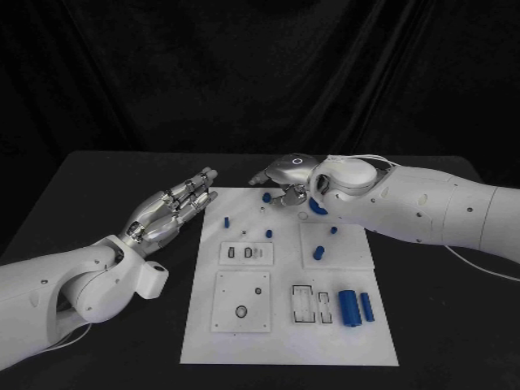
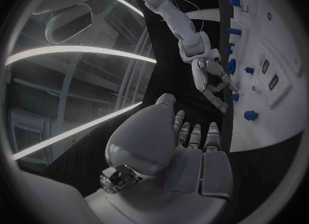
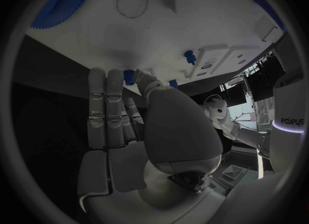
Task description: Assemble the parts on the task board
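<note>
The white task board (image 1: 289, 349) lies in the middle of the black table. Small blue pegs stand on its far half, among them one (image 1: 226, 220) by the left edge and one (image 1: 318, 252) further right. My right hand (image 1: 286, 173) hovers over the board's far edge, fingers half open, holding nothing. Its fingertips (image 3: 115, 74) come down beside a small blue peg (image 3: 129, 76), also seen at the far edge (image 1: 266, 195). A blue toothed part (image 3: 61, 2) lies beside that hand. My left hand (image 1: 172, 207) is flat and open next to the board's left edge.
Two long blue cylinders (image 1: 348, 307) lie side by side at the board's near right, next to rectangular slots (image 1: 302, 304). A square plate with an oval hole (image 1: 241, 302) sits at the near left. A white cable (image 1: 495, 270) trails under my right arm.
</note>
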Robot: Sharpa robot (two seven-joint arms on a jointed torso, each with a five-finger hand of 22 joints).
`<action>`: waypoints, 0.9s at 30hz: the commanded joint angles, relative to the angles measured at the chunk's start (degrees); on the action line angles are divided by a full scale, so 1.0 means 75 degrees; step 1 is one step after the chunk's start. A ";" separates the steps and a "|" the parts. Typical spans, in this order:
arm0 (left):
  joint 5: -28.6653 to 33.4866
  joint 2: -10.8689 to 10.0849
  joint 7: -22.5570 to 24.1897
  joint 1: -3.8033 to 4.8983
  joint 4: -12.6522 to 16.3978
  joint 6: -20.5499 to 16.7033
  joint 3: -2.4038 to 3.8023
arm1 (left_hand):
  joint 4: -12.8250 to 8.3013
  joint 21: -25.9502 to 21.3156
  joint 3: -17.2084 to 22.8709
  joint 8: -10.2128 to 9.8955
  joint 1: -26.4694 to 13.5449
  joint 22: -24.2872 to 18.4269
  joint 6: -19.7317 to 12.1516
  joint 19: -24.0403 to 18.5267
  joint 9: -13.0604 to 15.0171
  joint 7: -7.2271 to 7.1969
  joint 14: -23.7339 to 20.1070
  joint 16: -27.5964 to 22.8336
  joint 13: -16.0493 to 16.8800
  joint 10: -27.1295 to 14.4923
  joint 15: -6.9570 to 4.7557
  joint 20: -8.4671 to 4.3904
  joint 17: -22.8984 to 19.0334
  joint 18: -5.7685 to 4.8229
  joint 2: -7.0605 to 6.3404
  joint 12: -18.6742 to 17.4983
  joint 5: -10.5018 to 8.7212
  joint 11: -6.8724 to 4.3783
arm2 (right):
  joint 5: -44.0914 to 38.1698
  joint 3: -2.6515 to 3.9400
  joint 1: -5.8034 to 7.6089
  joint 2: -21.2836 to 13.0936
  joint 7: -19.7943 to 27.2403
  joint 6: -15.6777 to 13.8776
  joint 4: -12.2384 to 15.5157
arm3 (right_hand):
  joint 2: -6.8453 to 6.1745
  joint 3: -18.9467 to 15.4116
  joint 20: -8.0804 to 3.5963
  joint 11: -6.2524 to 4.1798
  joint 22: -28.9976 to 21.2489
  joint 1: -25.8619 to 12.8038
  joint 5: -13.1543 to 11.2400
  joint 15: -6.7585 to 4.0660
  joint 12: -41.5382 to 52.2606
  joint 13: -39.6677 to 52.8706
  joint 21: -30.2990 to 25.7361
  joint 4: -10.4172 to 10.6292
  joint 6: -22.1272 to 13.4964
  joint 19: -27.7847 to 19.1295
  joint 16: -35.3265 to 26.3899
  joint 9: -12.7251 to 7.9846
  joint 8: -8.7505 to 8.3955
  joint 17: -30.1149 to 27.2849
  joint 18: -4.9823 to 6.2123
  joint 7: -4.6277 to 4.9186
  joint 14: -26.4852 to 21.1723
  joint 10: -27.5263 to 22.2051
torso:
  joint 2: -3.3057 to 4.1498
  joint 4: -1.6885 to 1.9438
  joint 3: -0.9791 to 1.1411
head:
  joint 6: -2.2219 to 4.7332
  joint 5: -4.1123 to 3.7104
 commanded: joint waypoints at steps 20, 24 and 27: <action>-0.0030 -0.0152 0.0323 0.0019 0.0028 0.0057 0.0005 | -0.0008 -0.0033 0.0057 -0.0006 0.0033 -0.0005 -0.0050 0.0019 -0.0009 0.0014 0.0011 -0.0028 -0.0006 -0.0006 0.0031 0.0051 -0.0008 0.0135 -0.0005 -0.0013 -0.0050 0.0046 | -0.0011 0.0002 0.0574 -0.2159 -0.0482 -0.0923 0.2196 | 0.0491 -0.0427 -0.0430 -0.0662 0.1066 -0.0139 0.0298 -0.0396 0.7033 0.4186 0.0304 0.0026 0.2644 0.0570 0.2467 0.0226 0.0332 0.2754 -0.0003 0.0411 0.0721 0.0583 | -0.0016 -0.0028 -0.0003 | 0.0025 0.0148; -0.0030 -0.0118 0.0315 0.0019 -0.0008 0.0091 0.0005 | -0.0009 -0.0032 0.0060 -0.0006 0.0031 -0.0005 -0.0054 0.0020 -0.0009 0.0017 0.0011 -0.0028 -0.0007 -0.0010 0.0038 0.0056 -0.0008 0.0135 -0.0008 -0.0014 -0.0050 0.0049 | -0.0011 0.0001 0.0559 -0.2520 -0.0729 -0.0507 0.2356 | 0.0383 -0.0556 -0.0353 -0.0857 0.3729 -0.0433 0.0100 -0.0377 1.1254 1.0605 0.2973 0.0193 0.2790 0.1984 0.5267 0.0341 0.0254 0.6967 -0.0583 0.0292 0.2237 0.5758 | -0.0015 -0.0030 -0.0002 | 0.0038 0.0110; -0.0030 -0.0095 0.0297 0.0018 -0.0035 0.0119 0.0005 | -0.0011 -0.0033 0.0067 -0.0006 0.0029 -0.0006 -0.0060 0.0018 -0.0009 0.0022 0.0011 -0.0028 -0.0007 -0.0011 0.0050 0.0065 -0.0008 0.0136 -0.0010 -0.0014 -0.0051 0.0055 | -0.0011 0.0001 0.0475 -0.2728 -0.0848 -0.0355 0.2370 | 0.0393 -0.0720 -0.0380 -0.0892 0.4653 -0.0787 0.0109 -0.0427 1.1519 1.1523 0.3926 0.0403 0.2801 0.2514 0.5523 0.0406 0.0206 0.7429 -0.0784 0.0254 0.2462 0.6800 | -0.0018 -0.0030 -0.0007 | 0.0048 0.0128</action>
